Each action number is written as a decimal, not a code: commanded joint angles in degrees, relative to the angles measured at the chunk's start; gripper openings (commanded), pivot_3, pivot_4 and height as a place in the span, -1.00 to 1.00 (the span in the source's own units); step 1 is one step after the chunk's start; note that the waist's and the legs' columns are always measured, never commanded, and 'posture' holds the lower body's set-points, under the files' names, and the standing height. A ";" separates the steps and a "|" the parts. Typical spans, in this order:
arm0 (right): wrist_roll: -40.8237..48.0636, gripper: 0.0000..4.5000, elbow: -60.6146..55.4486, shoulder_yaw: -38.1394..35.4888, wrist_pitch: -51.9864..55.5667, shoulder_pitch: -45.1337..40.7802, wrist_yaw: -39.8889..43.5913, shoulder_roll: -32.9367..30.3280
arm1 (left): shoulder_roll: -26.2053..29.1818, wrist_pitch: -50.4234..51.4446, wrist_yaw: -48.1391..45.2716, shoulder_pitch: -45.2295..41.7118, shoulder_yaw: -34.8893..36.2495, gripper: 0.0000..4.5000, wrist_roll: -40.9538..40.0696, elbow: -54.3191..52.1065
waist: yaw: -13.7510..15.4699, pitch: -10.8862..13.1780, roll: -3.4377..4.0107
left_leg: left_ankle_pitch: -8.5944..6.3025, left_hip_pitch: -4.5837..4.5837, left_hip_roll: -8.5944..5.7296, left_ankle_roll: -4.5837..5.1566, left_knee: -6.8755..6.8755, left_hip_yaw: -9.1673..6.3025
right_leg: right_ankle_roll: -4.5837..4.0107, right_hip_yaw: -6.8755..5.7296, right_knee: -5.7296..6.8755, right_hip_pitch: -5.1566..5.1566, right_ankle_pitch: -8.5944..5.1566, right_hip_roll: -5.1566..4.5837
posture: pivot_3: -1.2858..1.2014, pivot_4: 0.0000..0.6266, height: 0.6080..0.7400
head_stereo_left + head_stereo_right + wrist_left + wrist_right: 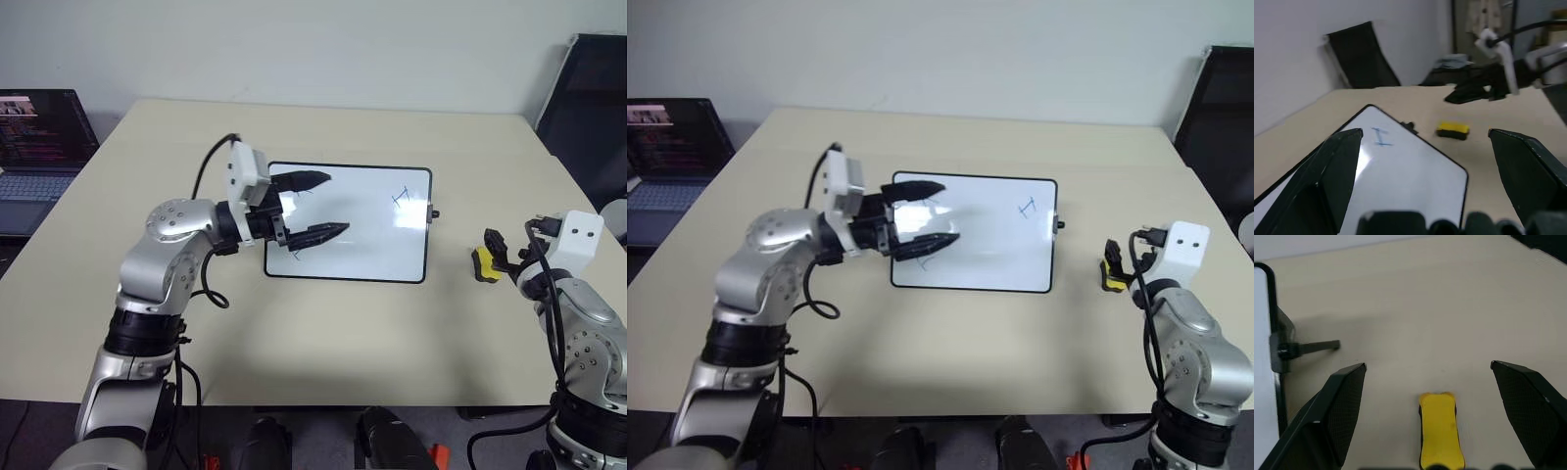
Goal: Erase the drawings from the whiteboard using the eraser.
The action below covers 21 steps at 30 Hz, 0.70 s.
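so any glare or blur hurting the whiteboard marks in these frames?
Left eye view: glare patch on the whiteboard beside the left gripper; drawings still legible. Left wrist view: soft overall, eraser blurred. Right wrist view: eraser sharp, its shadow faint on the table.

We see the whiteboard (372,240) lying flat at the middle of the table (323,333), with the eraser (483,263) on the table at its three o'clock, apart from the board's edge. The left gripper (318,206) hangs over the board's nine o'clock end, and the right gripper (1427,377) sits at the eraser's three o'clock. A laptop (34,147) stands off the table at ten o'clock, a chair (588,108) at two o'clock.
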 commanded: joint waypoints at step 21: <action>-9.66 0.98 17.53 7.83 -13.01 -0.79 3.84 -0.90 | -2.36 -4.49 -12.25 -4.61 -5.78 1.00 2.95 5.04 | 0.05 0.24 0.39 | 0.00 -0.03 -0.03 0.02 -0.02 -0.02 | 0.12 0.00 0.07 -0.03 -0.06 0.00 | 0.03 -0.52 1.00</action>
